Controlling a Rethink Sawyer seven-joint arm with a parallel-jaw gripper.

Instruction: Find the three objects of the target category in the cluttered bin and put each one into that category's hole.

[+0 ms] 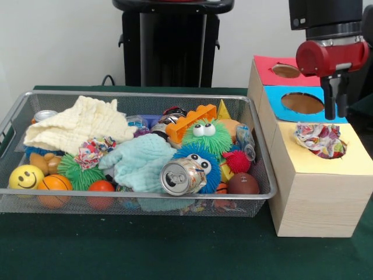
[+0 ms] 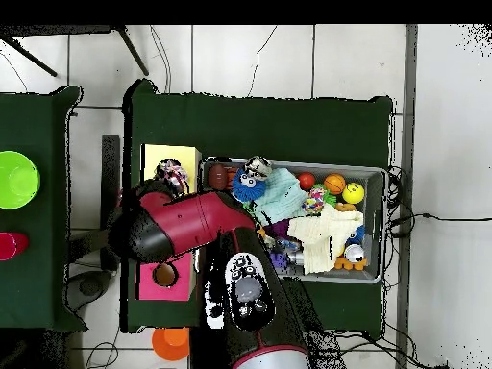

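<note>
**One crumpled ball is in its hole**

The gripper (image 1: pixel 336 111) hangs above the wooden box (image 1: pixel 317 198), to the right of the blue hole (image 1: pixel 302 103). Its fingers look close together and hold nothing. A crumpled paper ball (image 1: pixel 319 140) sits in the yellow hole. I think the drop is done. Next, go to the bin (image 1: pixel 17 114) for another paper ball (image 1: pixel 90 153).

A crumpled floral fabric wad (image 1: pixel 319 140) sits in the yellow hole (image 1: pixel 338 153).

No text, label, brand or number can be read anywhere, not even on the silver can (image 1: pixel 182 176) in the bin (image 1: pixel 134 201)
</note>
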